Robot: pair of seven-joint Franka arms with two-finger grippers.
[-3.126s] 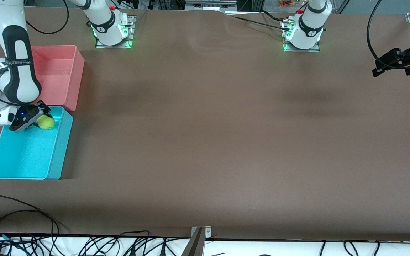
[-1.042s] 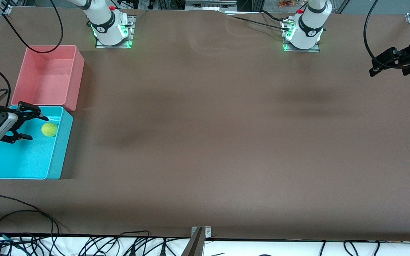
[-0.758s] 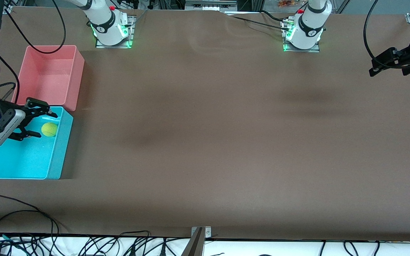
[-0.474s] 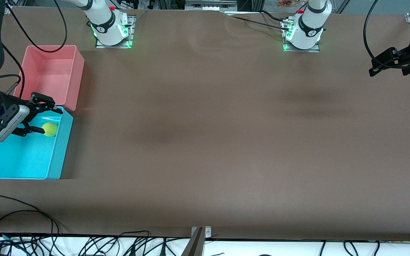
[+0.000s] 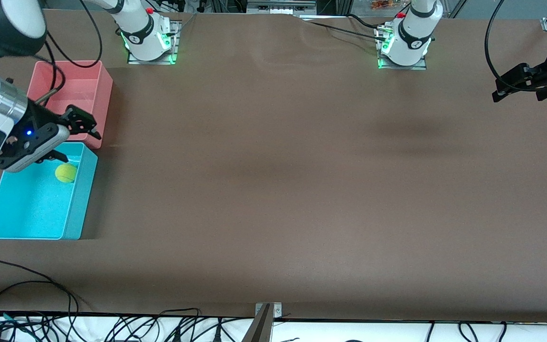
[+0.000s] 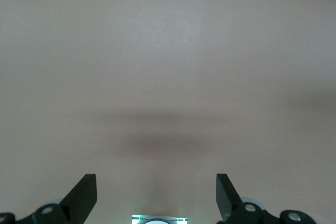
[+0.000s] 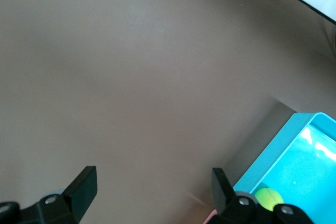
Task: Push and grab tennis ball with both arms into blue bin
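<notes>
One tennis ball (image 5: 66, 173) is all this job concerns, and I see it lying inside the blue bin (image 5: 26, 223), in the part of the bin farther from the front camera, close to the wall that faces the middle of the table; nothing touches it; my right gripper (image 5: 67, 137) hangs empty with its fingers spread, over the seam where the blue bin meets the pink bin (image 5: 105, 90); my left gripper (image 5: 515, 85) waits with fingers spread wide over bare table (image 5: 273, 190) at its own end; I judge the deposit done, with only pulling the right arm clear left to do.
</notes>
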